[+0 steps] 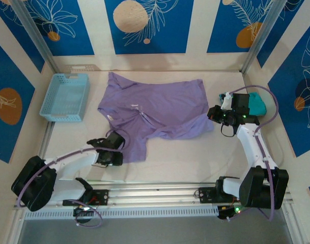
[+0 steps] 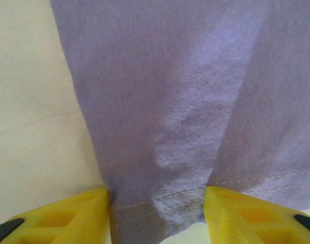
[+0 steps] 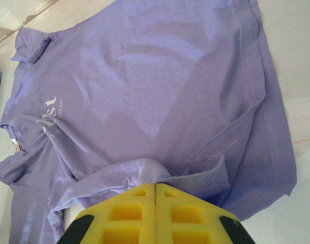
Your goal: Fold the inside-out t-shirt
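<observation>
At the near edge of the tabletop (image 1: 185, 157), the left pincer (image 2: 157, 202) reaches over the closest corner of the inside-out t-shirt (image 1: 160, 107). Its yellow fingers (image 2: 78, 213) stand apart, one on each side of a narrow strip of lavender cloth with a stitched hem running across between them. It is hard to tell from the wrist view whether the pads already press the fabric. A little farther out and to the right, the right pincer (image 3: 155, 187) is closed, its two yellow fingers meeting on a raised fold of the shirt's right-hand edge, which curls up off the surface towards the tips. The shirt itself lies spread over the middle of the tabletop, mostly flat but rumpled, with a flap turned over along its near right side and seams showing on the outside. Pale lettering (image 3: 49, 113) shows on its chest in the right wrist view. Beyond the right pincer, just beside that arm, sits a bunched teal shirt (image 1: 256, 104). Well apart on the far left stands a light blue basket (image 1: 60, 118).
</observation>
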Controlling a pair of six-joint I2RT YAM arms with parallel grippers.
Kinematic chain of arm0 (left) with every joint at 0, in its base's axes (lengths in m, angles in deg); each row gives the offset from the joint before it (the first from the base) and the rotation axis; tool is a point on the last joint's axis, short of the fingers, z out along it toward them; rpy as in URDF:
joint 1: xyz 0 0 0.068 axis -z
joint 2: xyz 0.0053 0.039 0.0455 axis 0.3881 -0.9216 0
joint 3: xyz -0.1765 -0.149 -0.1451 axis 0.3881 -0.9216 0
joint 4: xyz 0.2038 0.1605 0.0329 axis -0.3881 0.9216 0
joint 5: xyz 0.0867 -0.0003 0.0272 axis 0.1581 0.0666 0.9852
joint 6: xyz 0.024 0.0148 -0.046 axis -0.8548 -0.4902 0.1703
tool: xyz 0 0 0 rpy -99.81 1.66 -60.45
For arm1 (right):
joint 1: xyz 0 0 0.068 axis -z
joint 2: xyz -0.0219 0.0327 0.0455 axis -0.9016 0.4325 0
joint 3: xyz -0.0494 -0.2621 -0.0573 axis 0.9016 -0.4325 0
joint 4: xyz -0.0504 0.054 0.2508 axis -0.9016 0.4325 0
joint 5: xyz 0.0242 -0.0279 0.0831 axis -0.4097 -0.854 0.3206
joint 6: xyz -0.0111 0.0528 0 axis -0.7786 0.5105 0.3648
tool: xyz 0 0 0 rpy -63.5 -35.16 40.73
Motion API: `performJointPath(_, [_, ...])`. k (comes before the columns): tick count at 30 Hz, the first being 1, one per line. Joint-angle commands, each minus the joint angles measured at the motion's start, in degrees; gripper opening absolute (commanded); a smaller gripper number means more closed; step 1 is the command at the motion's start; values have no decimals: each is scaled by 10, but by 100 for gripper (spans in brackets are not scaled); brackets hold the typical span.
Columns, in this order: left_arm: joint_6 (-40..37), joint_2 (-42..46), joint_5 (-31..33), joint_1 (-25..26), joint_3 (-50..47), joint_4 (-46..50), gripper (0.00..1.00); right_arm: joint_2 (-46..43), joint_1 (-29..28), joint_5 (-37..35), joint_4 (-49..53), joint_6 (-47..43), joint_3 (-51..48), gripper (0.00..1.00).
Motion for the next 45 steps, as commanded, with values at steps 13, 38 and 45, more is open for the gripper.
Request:
performJointPath(13, [-5,34,46,3,11,-17,3,-8,-4,15,5,-3,-8,0])
performJointPath(38, [-274,220,219,-13,692,87,0,-230,-1,-34,164,14,363,0])
performJointPath(45, [-307,74,259,-80,715,56,0,-170,-2,-24,79,30,346,0])
